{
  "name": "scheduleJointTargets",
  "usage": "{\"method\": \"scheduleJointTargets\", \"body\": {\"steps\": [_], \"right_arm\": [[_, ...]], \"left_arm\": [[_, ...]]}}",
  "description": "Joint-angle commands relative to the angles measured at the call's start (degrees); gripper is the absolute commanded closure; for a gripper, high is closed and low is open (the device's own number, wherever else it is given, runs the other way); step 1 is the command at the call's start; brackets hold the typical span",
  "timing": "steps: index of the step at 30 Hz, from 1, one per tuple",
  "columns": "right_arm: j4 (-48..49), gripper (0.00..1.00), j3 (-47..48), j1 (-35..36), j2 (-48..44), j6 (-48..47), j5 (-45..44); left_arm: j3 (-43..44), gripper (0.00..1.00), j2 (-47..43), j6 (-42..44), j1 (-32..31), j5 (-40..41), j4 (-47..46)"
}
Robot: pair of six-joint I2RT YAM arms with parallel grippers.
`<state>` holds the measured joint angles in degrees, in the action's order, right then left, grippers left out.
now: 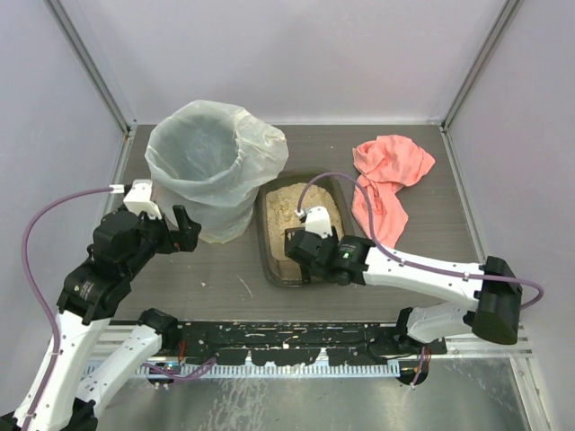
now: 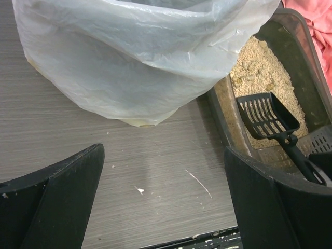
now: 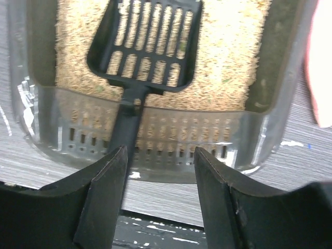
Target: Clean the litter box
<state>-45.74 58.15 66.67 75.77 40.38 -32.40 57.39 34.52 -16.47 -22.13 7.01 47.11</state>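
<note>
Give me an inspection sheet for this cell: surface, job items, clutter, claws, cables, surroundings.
Surface: dark wood-grain table, a few pale specks near the front.
Job's things: litter box holding tan litter; black slotted scoop lying in it, handle toward the near wall; bag-lined bin upright at its left.
Clutter: pink cloth crumpled right of the box.
Claws: left claw open, empty, beside the bin; right claw part open, fingers above the box's front end, no grip seen.
Cables: left cable loops out past the table's side; right cable arcs over the litter.
Surroundings: plain pale walls; nothing else seen.
</note>
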Motion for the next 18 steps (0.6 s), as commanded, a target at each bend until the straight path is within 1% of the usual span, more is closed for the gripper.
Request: {"method": "scheduleJointTargets", "body": {"steps": [1,7,9,11,12,13,14,16,18], "right_arm": [[-0.7,0.41,-2.6,-4.0,-5.1,-3.6,0.8],[-0.8,0.42,-4.2,-8.0,-9.8,-5.6,0.8],[0.9,0.4,-4.3,-8.1,-12.3,-5.7,1.6],[4.5,0.35,-4.6,-8.1,-14.8,-5.9,5.0],[6.3,0.28,-4.6,-8.0,-15.5,-5.8,7.2],[7.7,0.19,-4.6,-8.0,-15.6,-5.5,9.2],[8.4,0.15,-4.2,-7.8,-15.1,-4.9,10.7],[9.3,0.11,-3.3,-5.6,-12.8,-3.8,10.9],[8.5,0.11,-1.8,-2.9,-8.7,-2.9,8.9]], "left_arm": [[-0.4,0.0,1.0,-1.1,-0.2,-2.3,-3.5],[-0.5,0.02,2.5,-0.8,-0.2,-5.2,-4.7],[-0.6,0.02,2.6,-0.7,-0.2,-5.9,-5.4],[-0.9,0.02,2.6,-0.7,-0.2,-6.1,-6.1],[-1.1,0.02,2.6,-0.9,-0.2,-6.1,-6.5],[-1.4,0.02,2.5,-1.1,-0.2,-6.0,-6.9],[-1.7,0.01,2.4,-1.3,-0.2,-6.0,-7.2],[-2.3,0.01,2.2,-1.8,-0.2,-5.6,-8.0],[-2.7,0.02,2.0,-1.8,-0.2,-4.4,-8.5]]}}
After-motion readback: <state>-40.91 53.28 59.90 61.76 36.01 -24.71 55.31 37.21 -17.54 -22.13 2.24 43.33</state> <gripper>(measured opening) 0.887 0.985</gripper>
